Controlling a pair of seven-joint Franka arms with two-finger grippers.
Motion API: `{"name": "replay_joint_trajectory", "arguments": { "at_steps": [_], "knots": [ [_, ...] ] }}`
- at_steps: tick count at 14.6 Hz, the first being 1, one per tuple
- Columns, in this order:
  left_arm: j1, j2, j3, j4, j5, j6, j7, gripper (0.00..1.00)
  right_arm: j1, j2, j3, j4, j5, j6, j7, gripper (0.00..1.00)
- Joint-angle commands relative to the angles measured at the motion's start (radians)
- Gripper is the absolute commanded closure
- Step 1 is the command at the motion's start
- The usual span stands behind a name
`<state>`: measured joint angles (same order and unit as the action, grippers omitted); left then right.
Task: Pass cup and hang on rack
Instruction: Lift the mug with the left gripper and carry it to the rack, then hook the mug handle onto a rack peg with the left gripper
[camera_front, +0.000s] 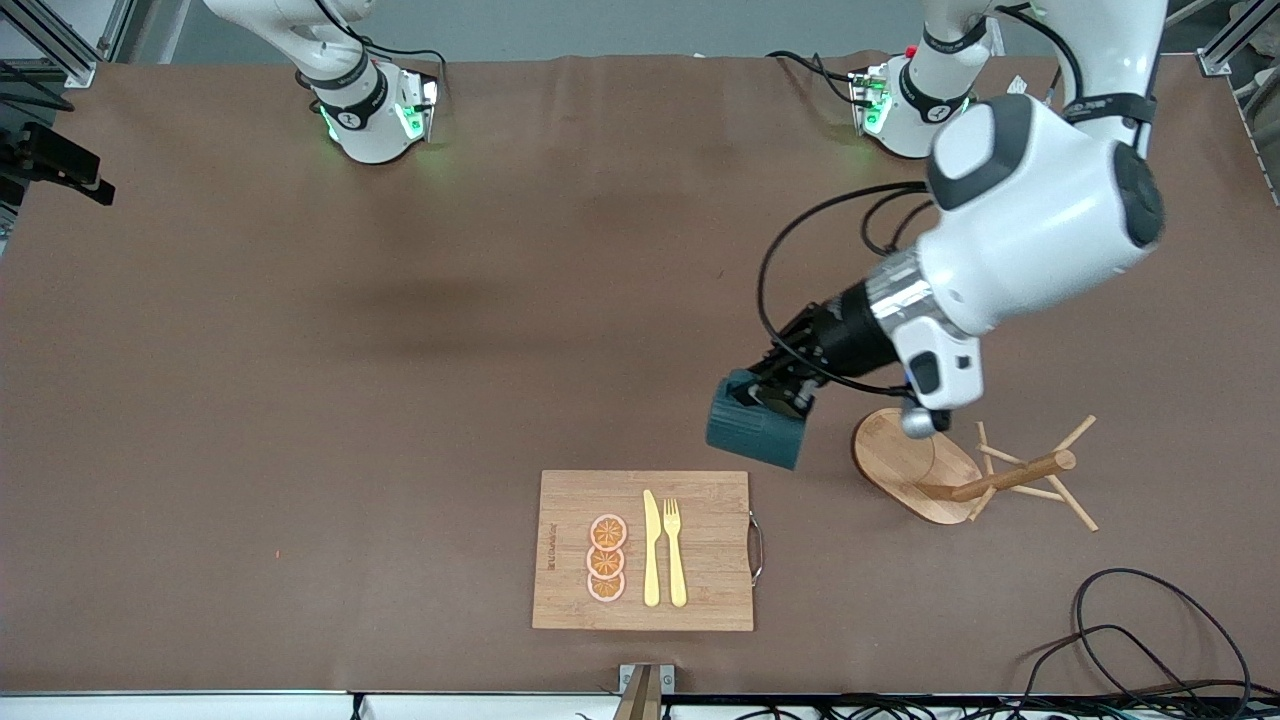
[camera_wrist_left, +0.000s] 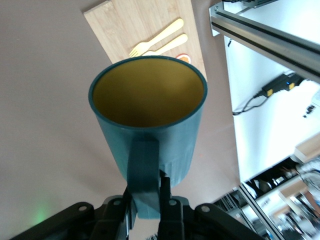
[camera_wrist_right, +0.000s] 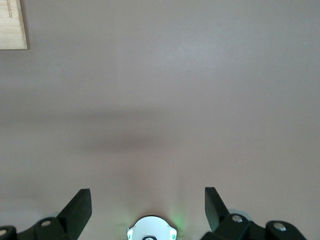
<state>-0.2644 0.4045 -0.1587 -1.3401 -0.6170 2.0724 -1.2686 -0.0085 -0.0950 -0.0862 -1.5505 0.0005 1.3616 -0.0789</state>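
The dark teal cup (camera_front: 757, 435) hangs tilted in the air over bare table, between the cutting board and the rack. My left gripper (camera_front: 785, 392) is shut on its handle. In the left wrist view the cup (camera_wrist_left: 150, 135) shows its yellowish-brown inside, and its handle (camera_wrist_left: 145, 175) is pinched in the left gripper (camera_wrist_left: 147, 200). The wooden rack (camera_front: 915, 465) stands beside the cup toward the left arm's end of the table, its post (camera_front: 1010, 478) and thin pegs reaching that way. My right gripper (camera_wrist_right: 146, 196) is open over bare table with nothing between its fingers; the front view shows part of it at its far left edge.
A bamboo cutting board (camera_front: 560, 500) with a yellow knife (camera_front: 651, 550), a fork (camera_front: 674, 552) and orange slices (camera_front: 606, 558) lies near the front edge. Black cables (camera_front: 1150, 630) loop at the front corner by the left arm's end. The brown mat (camera_front: 300, 400) covers the table.
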Motion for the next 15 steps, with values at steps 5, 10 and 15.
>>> {"name": "replay_joint_trajectory", "arguments": {
  "at_steps": [5,10,15],
  "knots": [
    [0.146,-0.044,-0.01,-0.166,-0.223,-0.008,0.28,1.0,-0.005,-0.028,0.006,-0.029,0.013,0.017,0.016,0.0],
    [0.293,-0.042,-0.01,-0.247,-0.336,-0.138,0.532,1.0,-0.004,-0.028,0.006,-0.031,0.013,0.016,0.016,0.0],
    [0.399,-0.046,-0.012,-0.303,-0.343,-0.23,0.675,0.99,-0.004,-0.029,0.006,-0.031,0.015,0.016,0.018,0.0]
  ]
}}
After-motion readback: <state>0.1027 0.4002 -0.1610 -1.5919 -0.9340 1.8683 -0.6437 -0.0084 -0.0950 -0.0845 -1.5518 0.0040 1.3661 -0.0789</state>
